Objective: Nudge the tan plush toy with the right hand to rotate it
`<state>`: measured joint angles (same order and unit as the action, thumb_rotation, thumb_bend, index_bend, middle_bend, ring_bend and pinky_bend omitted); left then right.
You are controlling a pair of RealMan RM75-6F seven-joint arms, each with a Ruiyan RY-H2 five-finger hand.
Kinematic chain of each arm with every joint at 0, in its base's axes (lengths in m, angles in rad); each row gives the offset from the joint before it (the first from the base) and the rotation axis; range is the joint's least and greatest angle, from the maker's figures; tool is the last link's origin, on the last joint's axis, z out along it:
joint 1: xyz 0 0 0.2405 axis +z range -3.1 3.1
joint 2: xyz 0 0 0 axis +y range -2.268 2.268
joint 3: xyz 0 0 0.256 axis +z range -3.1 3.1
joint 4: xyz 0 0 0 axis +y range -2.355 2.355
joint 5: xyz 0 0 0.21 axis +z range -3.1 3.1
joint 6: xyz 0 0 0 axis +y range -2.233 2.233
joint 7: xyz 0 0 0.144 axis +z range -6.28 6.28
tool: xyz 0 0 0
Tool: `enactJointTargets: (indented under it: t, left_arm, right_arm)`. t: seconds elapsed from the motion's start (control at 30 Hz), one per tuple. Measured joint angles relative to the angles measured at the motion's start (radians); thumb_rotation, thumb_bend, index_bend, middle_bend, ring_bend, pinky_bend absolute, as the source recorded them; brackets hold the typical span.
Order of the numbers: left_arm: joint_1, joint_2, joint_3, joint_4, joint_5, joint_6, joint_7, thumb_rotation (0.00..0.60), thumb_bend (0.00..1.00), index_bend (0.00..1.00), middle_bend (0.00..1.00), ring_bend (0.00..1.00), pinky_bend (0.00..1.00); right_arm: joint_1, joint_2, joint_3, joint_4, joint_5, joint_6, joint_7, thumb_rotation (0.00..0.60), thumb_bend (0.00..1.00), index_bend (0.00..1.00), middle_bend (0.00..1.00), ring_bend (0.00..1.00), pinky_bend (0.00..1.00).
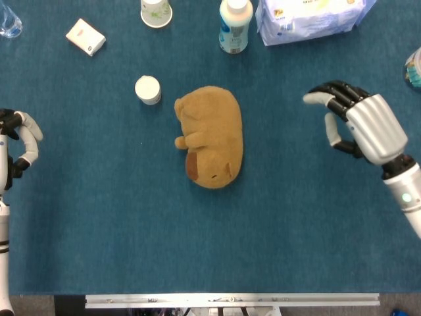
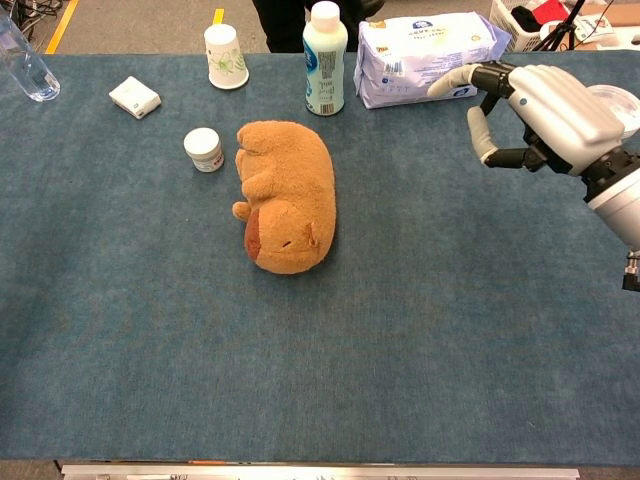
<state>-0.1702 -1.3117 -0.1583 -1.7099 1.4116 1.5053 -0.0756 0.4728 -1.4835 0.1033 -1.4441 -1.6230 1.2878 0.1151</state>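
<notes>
Plush toy, tan: lies mid-table on the blue cloth, untouched.
Long axis: runs near-to-far, head end toward the robot.
Right hand: fingers spread, holding nothing; well apart from the toy, which lies toward the robot's left of it.
Left hand: at the table edge, fingers curled, empty, farther off.
Far row: white bottle, tissue pack.

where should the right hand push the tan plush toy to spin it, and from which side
Probably the rounded far end of the tan plush toy, pushed from its right flank. It lies lengthwise with its face end toward the robot, so an off-centre shove should turn it. The right hand, open, is on that side with bare mat between.
</notes>
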Motion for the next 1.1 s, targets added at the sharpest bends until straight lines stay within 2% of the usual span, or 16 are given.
enactJointTargets:
  t: [0.03, 0.13, 0.5, 0.83, 1.1]
  left_arm:
    - [0.0, 0.0, 0.0, 0.0, -0.001, 0.0, 0.0, 0.6, 0.71, 0.66, 0.62, 0.42, 0.56]
    - [0.001, 0.001, 0.0, 0.0, -0.002, -0.001, -0.001, 0.6, 0.71, 0.66, 0.62, 0.42, 0.56]
    - [0.005, 0.004, 0.004, -0.004, -0.001, 0.002, 0.007, 0.6, 0.71, 0.66, 0.62, 0.42, 0.56]
    - [0.011, 0.012, 0.003, -0.011, -0.006, 0.005, 0.007, 0.6, 0.71, 0.66, 0.62, 0.42, 0.56]
    - [0.017, 0.018, -0.002, -0.017, -0.01, 0.016, 0.008, 0.6, 0.71, 0.66, 0.62, 0.42, 0.56]
  right_arm:
    - [0.009, -0.001, 0.005, -0.002, 0.012, -0.022, 0.015, 0.6, 0.94, 0.18, 0.2, 0.14, 0.31]
    - [0.039, -0.007, 0.021, 0.0, 0.048, -0.082, 0.048, 0.6, 1.0, 0.14, 0.17, 0.11, 0.27]
    - [0.131, -0.054, 0.059, 0.054, 0.12, -0.213, 0.11, 0.6, 1.0, 0.09, 0.12, 0.07, 0.23]
    - [0.234, -0.15, 0.104, 0.182, 0.2, -0.341, 0.174, 0.6, 1.0, 0.09, 0.12, 0.07, 0.23]
    - [0.286, -0.181, 0.104, 0.231, 0.211, -0.41, 0.207, 0.6, 1.0, 0.09, 0.12, 0.07, 0.23]
